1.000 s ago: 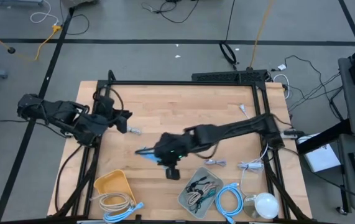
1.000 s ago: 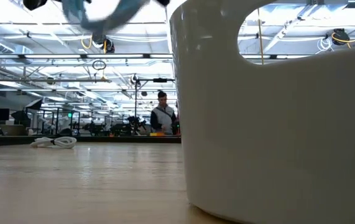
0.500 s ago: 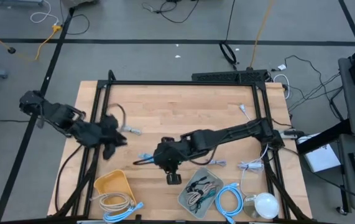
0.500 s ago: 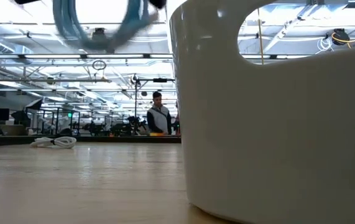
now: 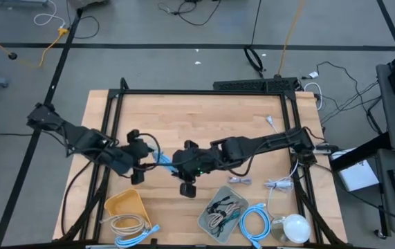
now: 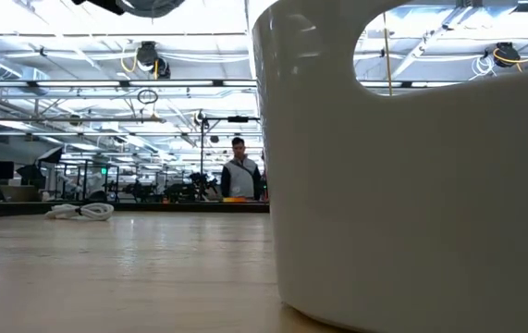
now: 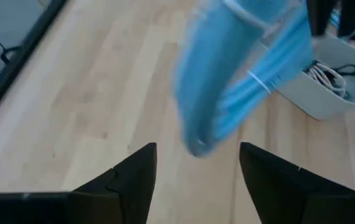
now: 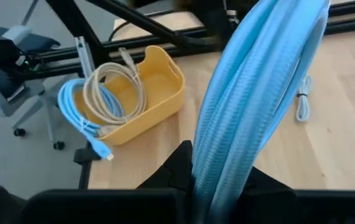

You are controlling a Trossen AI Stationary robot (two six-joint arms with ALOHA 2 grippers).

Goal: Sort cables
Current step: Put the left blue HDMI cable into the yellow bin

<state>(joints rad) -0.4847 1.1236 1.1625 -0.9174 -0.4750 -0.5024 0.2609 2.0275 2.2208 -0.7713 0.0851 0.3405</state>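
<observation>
Overhead, both arms meet mid-surface, the right claw (image 5: 180, 166) clamped on a light-blue cable (image 5: 161, 160); seen from the left wrist, the left claw (image 7: 197, 163) gapes beneath that loop, which could drop if released early.

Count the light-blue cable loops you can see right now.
3. One light-blue loop hangs from the right hand mid-table, the open left hand beside it. One lies by the yellow bin. One lies beside the grey bin. Others may be hidden.

Pale wood-plank table (image 5: 204, 114), smooth yellow plastic bin (image 8: 158, 87), ribbed blue cable (image 8: 252, 93)
</observation>
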